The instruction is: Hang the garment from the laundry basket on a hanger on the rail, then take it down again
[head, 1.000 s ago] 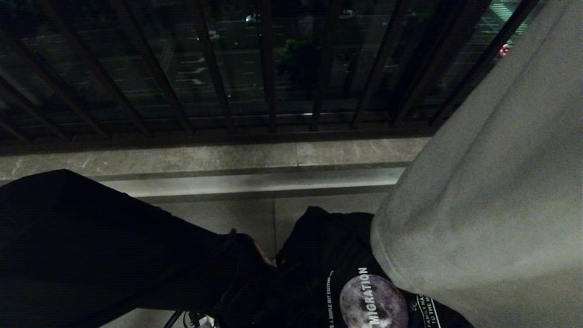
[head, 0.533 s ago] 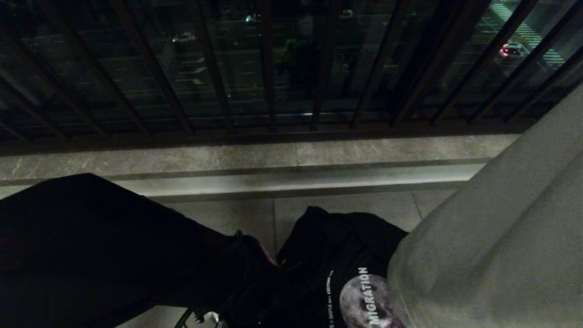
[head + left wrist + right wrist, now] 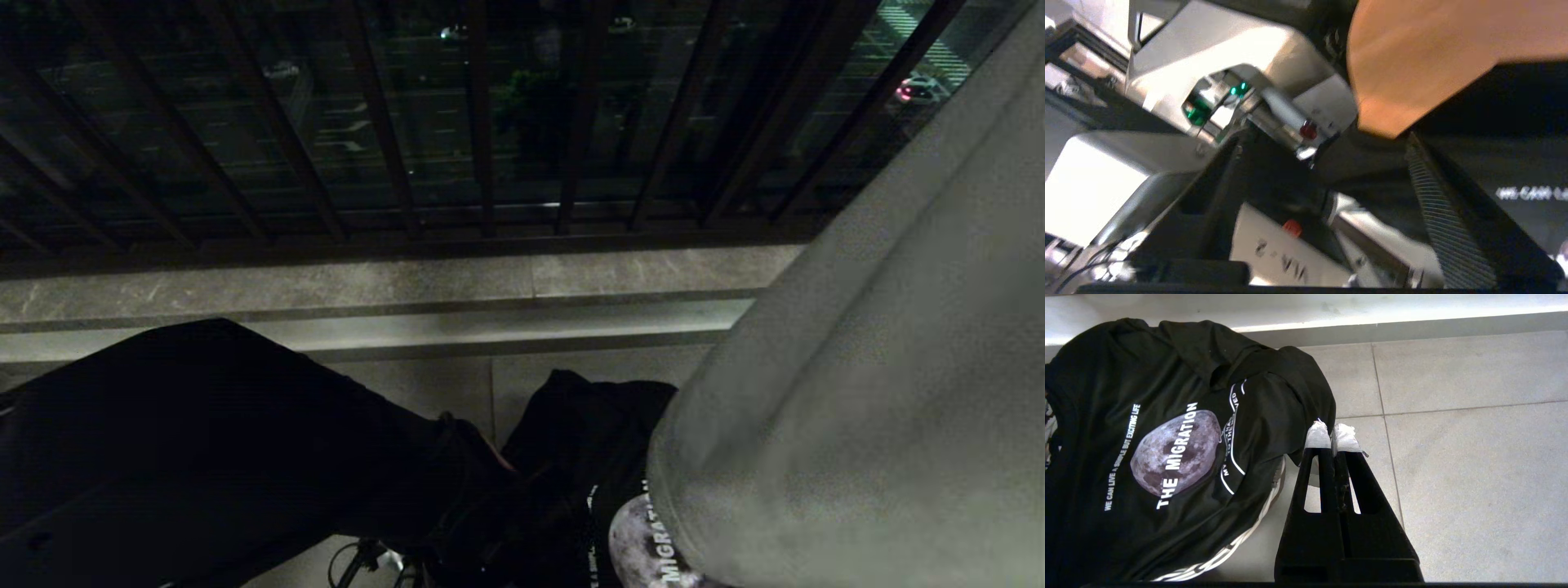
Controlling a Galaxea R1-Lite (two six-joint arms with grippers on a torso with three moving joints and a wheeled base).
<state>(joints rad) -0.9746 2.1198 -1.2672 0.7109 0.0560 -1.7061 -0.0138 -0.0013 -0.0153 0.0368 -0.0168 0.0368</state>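
The right claw point(image 3: 1333, 435) hangs pinched shut just beside the black T-shirt point(image 3: 1167, 449), which lies bunched over the laundry basket point(image 3: 1241, 539) on the tiled floor point(image 3: 1453, 457). The left claw point(image 3: 490, 478) reaches low at the shirt's edge. I cannot tell its spread, nor whether it touches cloth. It should take one thick fold near the collar. A grey garment point(image 3: 882, 392) hides the shirt's right side; beyond stands the railing point(image 3: 482, 122).
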